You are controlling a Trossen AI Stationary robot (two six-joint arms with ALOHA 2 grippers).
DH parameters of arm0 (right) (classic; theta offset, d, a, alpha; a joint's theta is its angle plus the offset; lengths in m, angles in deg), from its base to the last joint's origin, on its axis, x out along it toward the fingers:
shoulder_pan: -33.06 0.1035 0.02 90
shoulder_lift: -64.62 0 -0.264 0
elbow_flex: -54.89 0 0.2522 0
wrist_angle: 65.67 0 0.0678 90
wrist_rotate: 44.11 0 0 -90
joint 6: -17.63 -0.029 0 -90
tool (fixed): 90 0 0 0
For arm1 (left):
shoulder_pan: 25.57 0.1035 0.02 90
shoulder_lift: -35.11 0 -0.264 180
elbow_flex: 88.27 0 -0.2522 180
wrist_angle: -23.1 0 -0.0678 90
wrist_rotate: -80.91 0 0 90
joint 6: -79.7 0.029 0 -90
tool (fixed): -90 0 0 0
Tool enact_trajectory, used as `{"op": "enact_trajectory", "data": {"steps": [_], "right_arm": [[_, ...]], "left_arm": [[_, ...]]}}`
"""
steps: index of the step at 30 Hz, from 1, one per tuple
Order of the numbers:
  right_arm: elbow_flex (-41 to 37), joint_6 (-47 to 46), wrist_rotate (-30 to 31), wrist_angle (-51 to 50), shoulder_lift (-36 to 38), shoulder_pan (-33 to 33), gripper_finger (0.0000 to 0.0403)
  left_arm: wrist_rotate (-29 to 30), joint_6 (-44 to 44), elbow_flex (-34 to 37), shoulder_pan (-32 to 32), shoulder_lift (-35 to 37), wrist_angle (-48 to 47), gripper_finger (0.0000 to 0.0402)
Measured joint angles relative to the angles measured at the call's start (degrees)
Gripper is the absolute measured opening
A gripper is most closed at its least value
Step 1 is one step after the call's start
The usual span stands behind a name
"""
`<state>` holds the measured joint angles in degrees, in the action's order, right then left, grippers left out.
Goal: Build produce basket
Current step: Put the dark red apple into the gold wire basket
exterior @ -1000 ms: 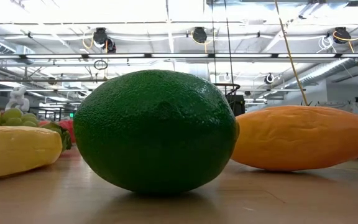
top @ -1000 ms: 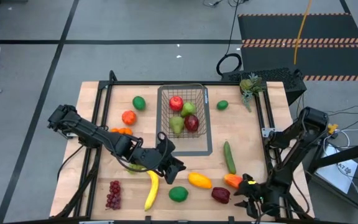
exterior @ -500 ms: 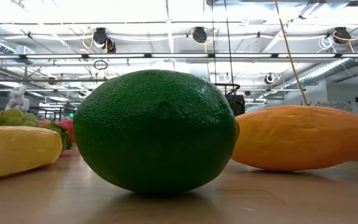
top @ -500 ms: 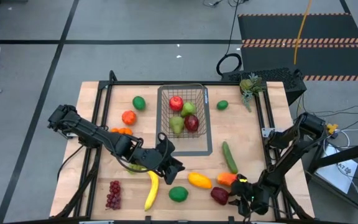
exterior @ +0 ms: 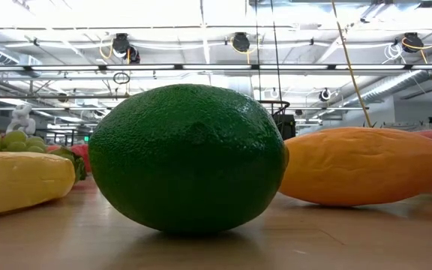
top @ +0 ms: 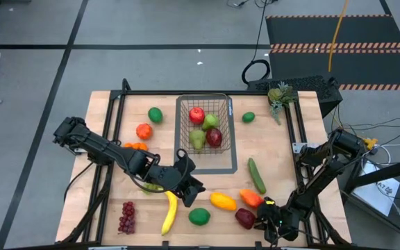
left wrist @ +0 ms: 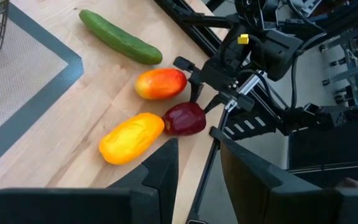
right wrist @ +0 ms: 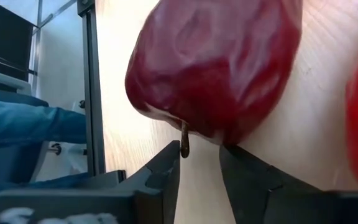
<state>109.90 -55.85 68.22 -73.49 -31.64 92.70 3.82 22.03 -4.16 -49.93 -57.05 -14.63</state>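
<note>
A dark red apple (top: 246,218) lies on its side near the table's near edge, between a red-orange mango (top: 251,198) and a yellow mango (top: 222,201). My right gripper (right wrist: 199,155) comes at the apple from the table's right. Its fingers are a little apart on either side of the apple's stem (right wrist: 184,145). My left gripper (top: 197,186) hovers open over the table's middle with nothing between its fingers (left wrist: 160,165). The wire basket (top: 229,132) holds a red apple, pears and another dark apple. My right gripper has its fingertips (right wrist: 227,154) at the apple's stem end (right wrist: 204,134), slanting down from the table's right. The stem stands in the gap, close to one finger. I cannot tell whether the fingers touch the apple. The apple rests on the table.
A lime (top: 199,217), a banana (top: 169,212) and red grapes (top: 126,217) lie along the near edge, and a cucumber (top: 255,175) beside the basket's mat. An orange (top: 143,130) and a lime lie at far left. A metal rail (right wrist: 92,87) borders the table.
My right gripper has gone down and toward the table's left, up to the dark red apple's stem end. The red-orange mango has slid a little toward the left. The apple has stayed where it was.
</note>
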Motion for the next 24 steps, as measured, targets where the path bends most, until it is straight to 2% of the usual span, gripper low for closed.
{"op": "enact_trajectory", "data": {"steps": [14, 24], "right_arm": [[0.0, -0.8, 0.06, 1.58, 0.0, 0.0, 0.0096], [0.0, -2.47, 0.15, 2.6, 0.0, 0.0, 0.0131]], "left_arm": [[0.0, 0.01, 0.0, 0.0, 0.0, -0.02, 0.012], [0.0, 0.03, 0.0, 0.0, 0.0, -0.07, 0.012]]}}
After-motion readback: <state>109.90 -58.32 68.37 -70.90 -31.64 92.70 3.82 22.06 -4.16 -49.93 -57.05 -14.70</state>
